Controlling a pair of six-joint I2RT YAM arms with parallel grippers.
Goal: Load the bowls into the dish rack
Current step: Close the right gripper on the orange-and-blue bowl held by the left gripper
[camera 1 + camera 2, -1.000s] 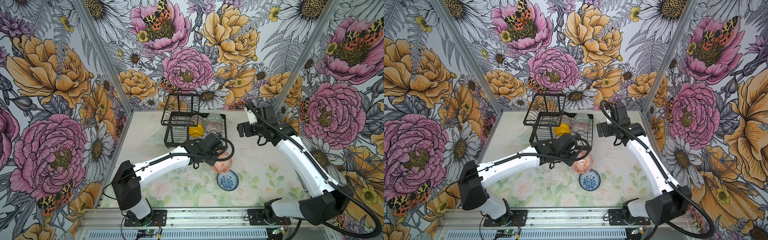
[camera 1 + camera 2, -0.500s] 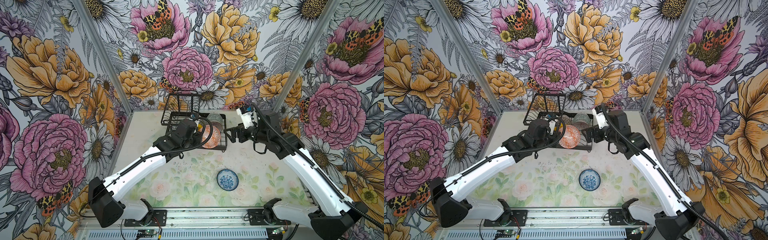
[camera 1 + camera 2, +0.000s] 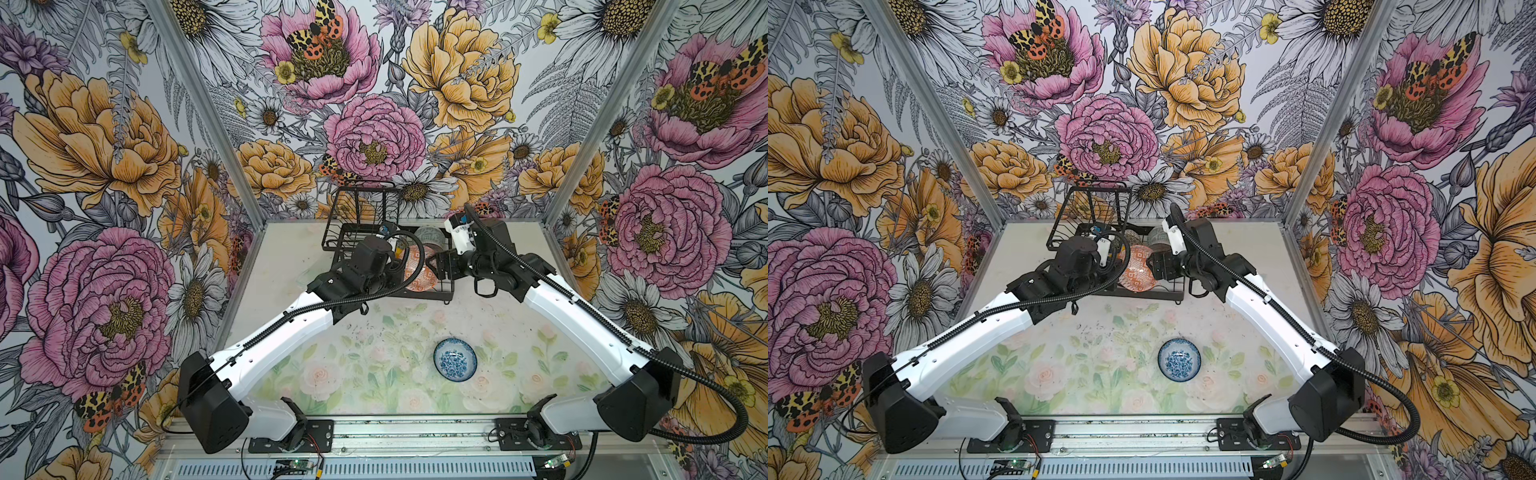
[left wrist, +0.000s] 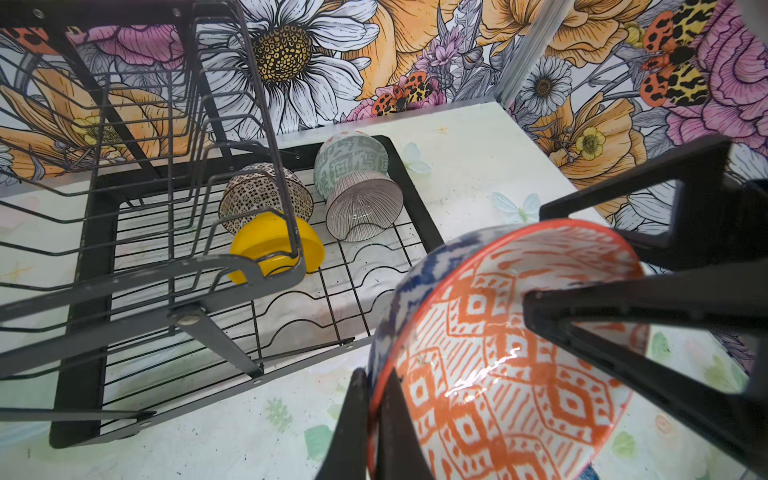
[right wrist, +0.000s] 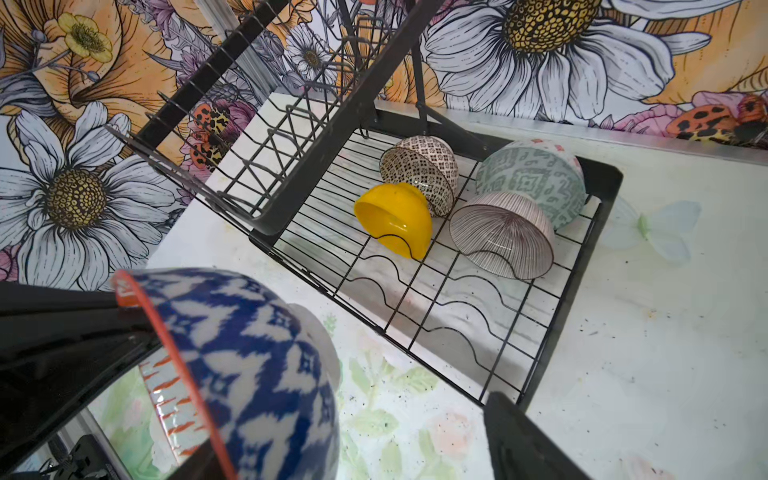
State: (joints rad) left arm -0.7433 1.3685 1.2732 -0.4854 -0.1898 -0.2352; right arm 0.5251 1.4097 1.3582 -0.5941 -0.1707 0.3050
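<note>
The left gripper [image 4: 374, 419] was clamped on the rim of the orange bowl [image 4: 498, 374], with one of its fingers [image 4: 349, 428] on the blue outer wall and the other on the patterned inner face. The bowl was held on edge, clear of the bench [image 3: 374, 361], at the front of the rack [image 4: 83, 332], by the corner farthest from the upper basket [image 4: 124, 291]. Whether it hung over the base tray [image 5: 582, 291] or just outside it could not be determined. The right gripper [image 5: 322, 363] had its fingers apart and straddled the same bowl, one finger at the inner face and the other standing clear of the outer wall. Contact between the inner finger and the bowl could not be confirmed. Four bowls lay tipped in the rear half of the base tray. The black-white bowl [image 4: 266, 195] sat beside the upper basket, with the yellow bowl [image 4: 278, 245] touching its front. The green bowl [image 4: 351, 162] occupied the rear corner away from the basket, with the pink bowl [image 4: 363, 203] against its front. The blue bowl [image 3: 455, 359] stood upright on the bench, well in front of the rack.
</note>
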